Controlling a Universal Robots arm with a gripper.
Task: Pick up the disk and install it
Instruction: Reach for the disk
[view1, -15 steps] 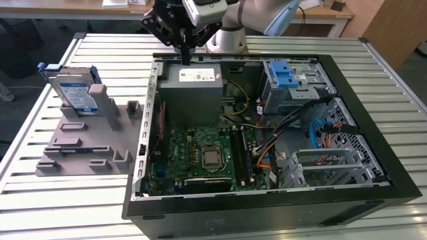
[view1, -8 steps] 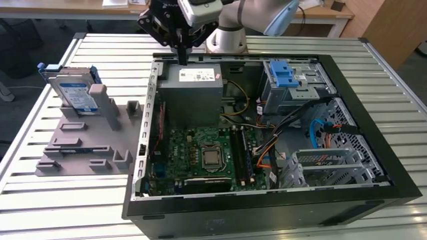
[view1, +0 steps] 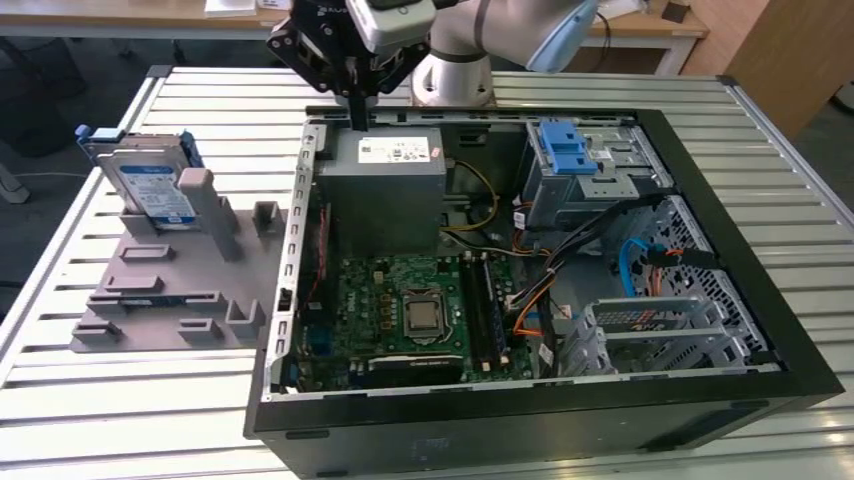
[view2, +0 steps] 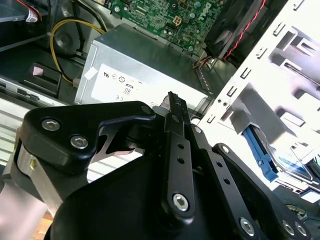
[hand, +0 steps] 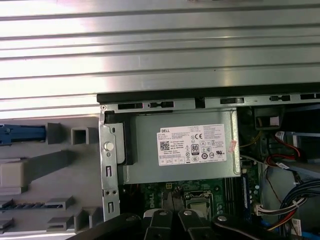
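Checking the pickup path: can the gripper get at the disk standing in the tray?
Probably yes. The disk stands on edge in the grey tray, outside the case, its top bare; the gripper hangs over the case's edge.

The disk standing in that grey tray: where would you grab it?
Probably its top edge, coming down from above: the disk stands upright in the tray, lower part held between posts, leaving its top and flat faces free.
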